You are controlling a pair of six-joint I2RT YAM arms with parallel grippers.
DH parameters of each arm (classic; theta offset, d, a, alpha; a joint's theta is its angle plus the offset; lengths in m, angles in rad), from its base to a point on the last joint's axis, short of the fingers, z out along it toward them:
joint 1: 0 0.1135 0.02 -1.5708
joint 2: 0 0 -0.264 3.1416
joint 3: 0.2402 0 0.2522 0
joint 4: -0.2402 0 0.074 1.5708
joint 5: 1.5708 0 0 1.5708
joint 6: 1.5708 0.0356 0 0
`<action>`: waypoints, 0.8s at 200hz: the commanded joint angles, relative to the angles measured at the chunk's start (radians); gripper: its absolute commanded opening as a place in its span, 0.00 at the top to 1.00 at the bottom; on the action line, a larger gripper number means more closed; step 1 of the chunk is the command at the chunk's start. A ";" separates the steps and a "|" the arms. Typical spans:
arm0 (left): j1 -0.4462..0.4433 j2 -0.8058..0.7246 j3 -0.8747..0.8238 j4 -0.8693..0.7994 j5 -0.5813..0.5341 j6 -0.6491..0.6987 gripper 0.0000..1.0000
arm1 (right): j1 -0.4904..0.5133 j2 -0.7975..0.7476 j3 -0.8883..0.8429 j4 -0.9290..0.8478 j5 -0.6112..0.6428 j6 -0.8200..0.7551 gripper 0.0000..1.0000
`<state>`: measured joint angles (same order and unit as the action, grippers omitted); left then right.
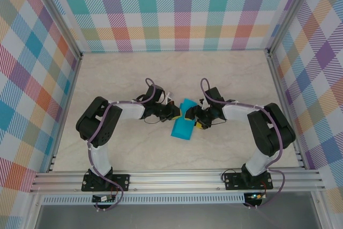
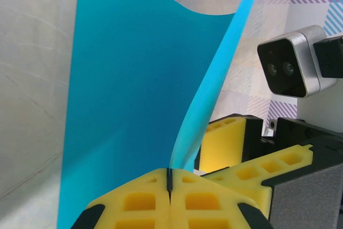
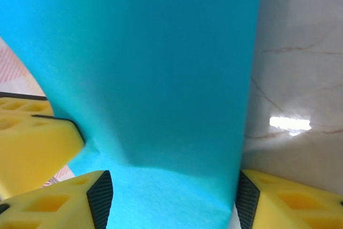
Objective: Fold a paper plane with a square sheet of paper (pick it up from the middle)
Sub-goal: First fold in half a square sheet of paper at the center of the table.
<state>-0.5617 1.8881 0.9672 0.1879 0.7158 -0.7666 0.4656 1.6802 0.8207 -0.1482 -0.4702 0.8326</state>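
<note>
Teal square sheet of paper long axis near-far; left claw pinching it; right claw wide

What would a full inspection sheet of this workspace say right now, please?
Surface: pale marble-pattern table, no marks seen.
Job's things: teal square sheet of paper at the middle between the two arms, partly lifted and curved; no finished plane.
Clutter: nothing seen.
Grippers: left gripper shut on the sheet's edge; right gripper open, with the sheet between its fingers.
Cables: purple cables run along both arms, apart from the paper.
Surroundings: checked walls on three sides; aluminium frame along the near edge.
</note>
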 commanded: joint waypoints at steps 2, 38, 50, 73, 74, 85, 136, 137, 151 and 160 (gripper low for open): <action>-0.014 0.008 -0.016 0.109 0.061 -0.066 0.96 | 0.001 -0.047 -0.017 0.029 -0.001 0.018 0.34; -0.014 0.003 -0.027 0.198 0.080 -0.158 0.97 | -0.025 -0.148 -0.079 0.030 0.035 0.039 0.29; -0.014 -0.022 -0.033 0.224 0.079 -0.187 0.96 | -0.032 -0.167 -0.090 0.009 0.051 0.039 0.29; -0.017 -0.097 -0.031 0.176 0.057 -0.179 0.96 | -0.046 -0.190 -0.117 0.042 0.033 0.053 0.29; -0.017 -0.099 -0.030 0.173 0.055 -0.179 0.96 | -0.046 -0.190 -0.118 0.044 0.033 0.054 0.29; -0.017 -0.120 -0.037 0.180 0.045 -0.199 0.96 | -0.049 -0.192 -0.125 0.068 0.022 0.065 0.29; -0.026 -0.120 -0.060 0.160 -0.003 -0.234 0.94 | -0.054 -0.199 -0.125 0.126 -0.018 0.088 0.29; -0.026 -0.120 -0.060 0.156 -0.004 -0.232 0.94 | -0.054 -0.200 -0.126 0.125 -0.017 0.088 0.29; -0.027 -0.105 -0.082 0.218 0.005 -0.250 0.93 | -0.060 -0.220 -0.126 0.101 -0.005 0.082 0.29; -0.029 -0.091 -0.086 0.232 0.004 -0.259 0.93 | -0.065 -0.237 -0.131 0.086 0.007 0.076 0.29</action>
<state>-0.5659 1.7832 0.9001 0.4110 0.7353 -1.0248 0.4129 1.4929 0.7048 -0.0612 -0.4614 0.9058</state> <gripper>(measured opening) 0.072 0.711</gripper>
